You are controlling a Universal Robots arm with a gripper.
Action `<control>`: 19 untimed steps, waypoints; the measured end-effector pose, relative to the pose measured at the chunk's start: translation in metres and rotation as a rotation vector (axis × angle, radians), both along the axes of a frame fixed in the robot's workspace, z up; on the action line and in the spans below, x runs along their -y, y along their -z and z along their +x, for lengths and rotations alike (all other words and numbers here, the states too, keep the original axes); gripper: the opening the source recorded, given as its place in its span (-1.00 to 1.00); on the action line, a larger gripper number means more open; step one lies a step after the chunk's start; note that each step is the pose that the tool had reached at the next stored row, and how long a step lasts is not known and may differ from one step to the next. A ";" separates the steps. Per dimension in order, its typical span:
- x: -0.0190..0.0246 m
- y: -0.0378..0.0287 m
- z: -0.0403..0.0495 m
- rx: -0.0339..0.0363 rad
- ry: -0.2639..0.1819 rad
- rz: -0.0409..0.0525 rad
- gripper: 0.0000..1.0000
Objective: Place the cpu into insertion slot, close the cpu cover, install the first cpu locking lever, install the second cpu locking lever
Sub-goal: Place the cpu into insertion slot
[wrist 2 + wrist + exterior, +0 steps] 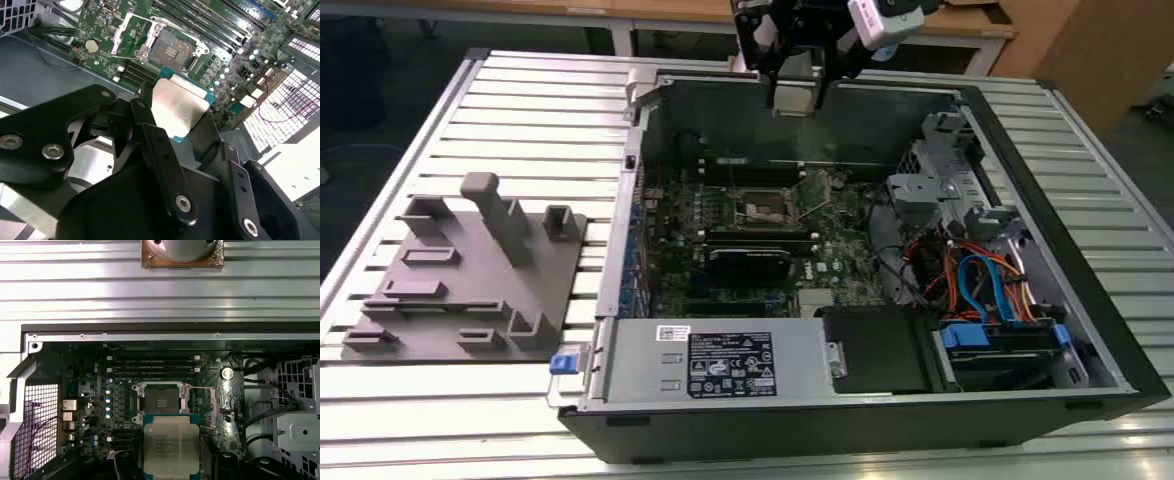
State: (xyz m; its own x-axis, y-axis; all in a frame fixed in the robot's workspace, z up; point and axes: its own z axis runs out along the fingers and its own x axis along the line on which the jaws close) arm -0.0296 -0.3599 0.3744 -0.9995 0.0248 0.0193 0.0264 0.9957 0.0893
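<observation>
Judging the cpu [168,447] light, stiff and fragile, we see our gripper [798,96] clamping its edges, well apart from the insertion slot [160,399].

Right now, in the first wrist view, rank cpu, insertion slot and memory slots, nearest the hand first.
1. cpu, held in the hand.
2. insertion slot, just beyond the cpu.
3. memory slots, farther on, past the slot.
</observation>
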 end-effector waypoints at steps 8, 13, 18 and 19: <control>0.0000 0.0000 0.0000 0.0000 0.000 0.0000 0.08; 0.0000 0.0000 0.0000 0.0000 0.000 0.0000 0.08; 0.0000 0.0001 0.0000 0.0000 0.031 0.0000 0.08; 0.0000 0.0002 0.0000 0.0000 0.047 -0.0001 0.08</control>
